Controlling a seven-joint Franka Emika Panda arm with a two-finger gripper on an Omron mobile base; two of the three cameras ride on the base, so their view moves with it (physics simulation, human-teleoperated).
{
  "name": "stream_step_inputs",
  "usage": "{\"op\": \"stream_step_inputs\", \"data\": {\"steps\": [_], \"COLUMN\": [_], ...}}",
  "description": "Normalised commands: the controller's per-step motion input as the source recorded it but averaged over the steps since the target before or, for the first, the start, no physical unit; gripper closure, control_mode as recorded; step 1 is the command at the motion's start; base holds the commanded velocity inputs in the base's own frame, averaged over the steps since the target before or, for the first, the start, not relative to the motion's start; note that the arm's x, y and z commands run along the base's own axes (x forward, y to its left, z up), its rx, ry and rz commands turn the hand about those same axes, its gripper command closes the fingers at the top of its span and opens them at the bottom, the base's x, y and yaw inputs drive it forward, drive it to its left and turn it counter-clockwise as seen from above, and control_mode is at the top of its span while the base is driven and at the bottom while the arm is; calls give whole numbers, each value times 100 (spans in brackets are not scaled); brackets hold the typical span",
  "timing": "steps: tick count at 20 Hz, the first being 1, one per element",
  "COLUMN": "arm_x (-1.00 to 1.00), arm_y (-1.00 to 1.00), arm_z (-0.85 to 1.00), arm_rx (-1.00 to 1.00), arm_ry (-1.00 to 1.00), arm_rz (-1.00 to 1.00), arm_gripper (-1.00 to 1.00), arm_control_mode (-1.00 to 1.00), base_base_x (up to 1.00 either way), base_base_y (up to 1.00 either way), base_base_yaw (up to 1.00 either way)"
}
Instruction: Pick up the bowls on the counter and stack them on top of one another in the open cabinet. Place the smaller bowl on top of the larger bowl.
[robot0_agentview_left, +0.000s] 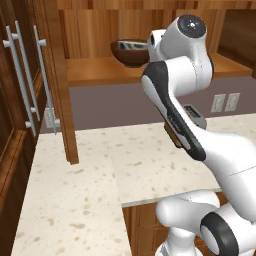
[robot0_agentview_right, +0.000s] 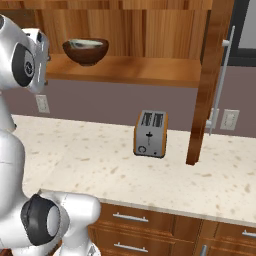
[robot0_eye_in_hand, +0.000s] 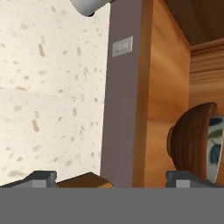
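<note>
Glossy round wooden bowl cradles, seemingly, smaller pale bowl.

A silver toaster stands below wall outlets beside tall cabinet handles.

2 base views flank arm, sharing counter; hand view rolled, near shelf.

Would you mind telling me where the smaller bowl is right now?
The smaller bowl sits nested inside the larger bowl on the open cabinet shelf, at its left end in the right base view.
</note>
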Motion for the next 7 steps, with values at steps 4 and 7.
{"op": "stream_step_inputs", "data": {"steps": [4,7], "arm_x": [-94,-86], "arm_y": [0,0], "arm_z": [-12,-28], "arm_rx": [0,0], "arm_ry": [-3,-2], "arm_rz": [1,1], "arm_gripper": [-100,-100], "arm_control_mode": [-100,-100], "base_base_x": [0,0], "base_base_y": [0,0], "base_base_yaw": [0,0]}}
